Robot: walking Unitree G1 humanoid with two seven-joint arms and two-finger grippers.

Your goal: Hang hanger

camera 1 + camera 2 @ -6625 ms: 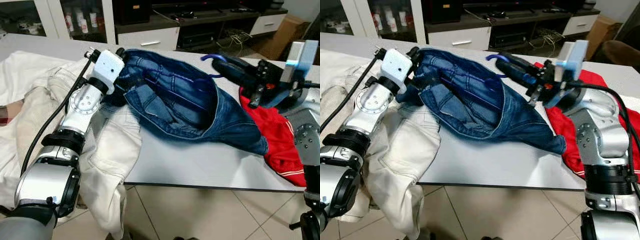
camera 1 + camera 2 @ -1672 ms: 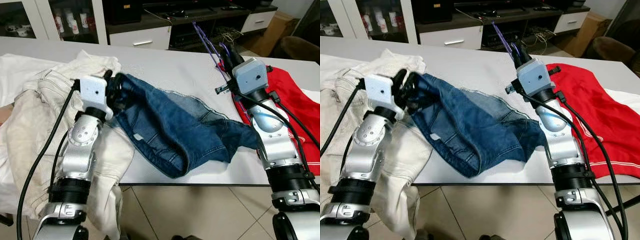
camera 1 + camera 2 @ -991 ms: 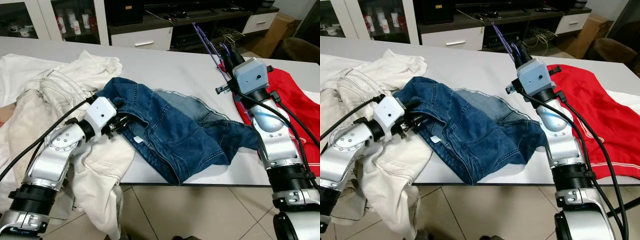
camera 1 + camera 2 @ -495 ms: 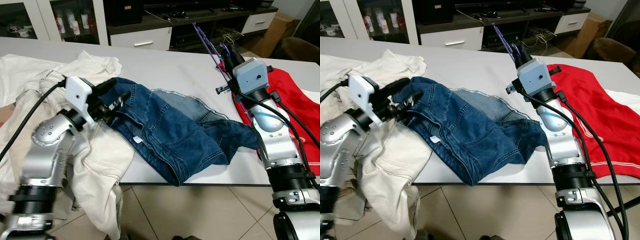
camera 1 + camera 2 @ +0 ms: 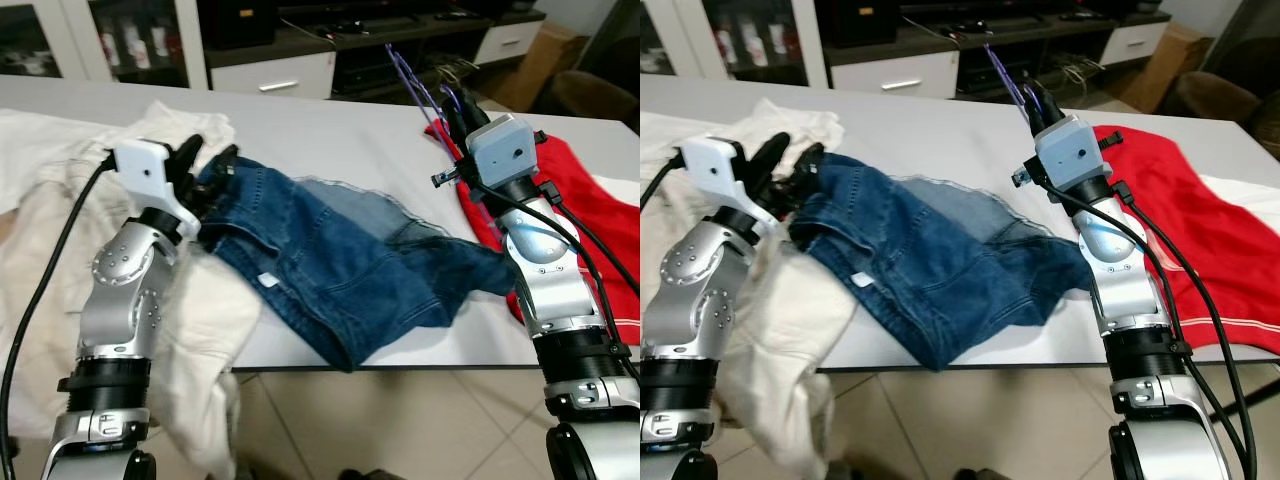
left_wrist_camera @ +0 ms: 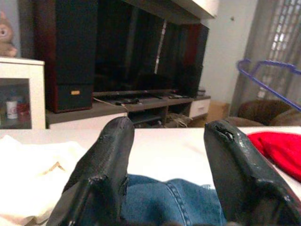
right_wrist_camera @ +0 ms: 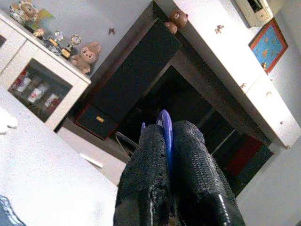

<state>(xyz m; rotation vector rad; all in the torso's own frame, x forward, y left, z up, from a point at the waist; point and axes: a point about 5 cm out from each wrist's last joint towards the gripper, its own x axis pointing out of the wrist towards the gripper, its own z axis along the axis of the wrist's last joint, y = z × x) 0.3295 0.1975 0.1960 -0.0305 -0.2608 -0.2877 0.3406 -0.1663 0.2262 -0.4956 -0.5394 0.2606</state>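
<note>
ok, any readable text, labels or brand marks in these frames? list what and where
None readable.
Small white tag on the jeans: too small to read.
Bottles in the glass cabinet: labels blurred.
Orange badge on the dark speaker cabinet: blurred.
Framed picture on the wall: no legible lettering.
Right gripper, shut on the purple hanger: no markings visible.

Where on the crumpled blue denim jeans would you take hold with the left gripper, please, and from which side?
Grip the thick waistband end of the crumpled blue denim jeans, coming from the robot's left. That edge is raised and folded right before the left gripper, whose jaws stand open over it, while the rest lies flat on the white table.
</note>
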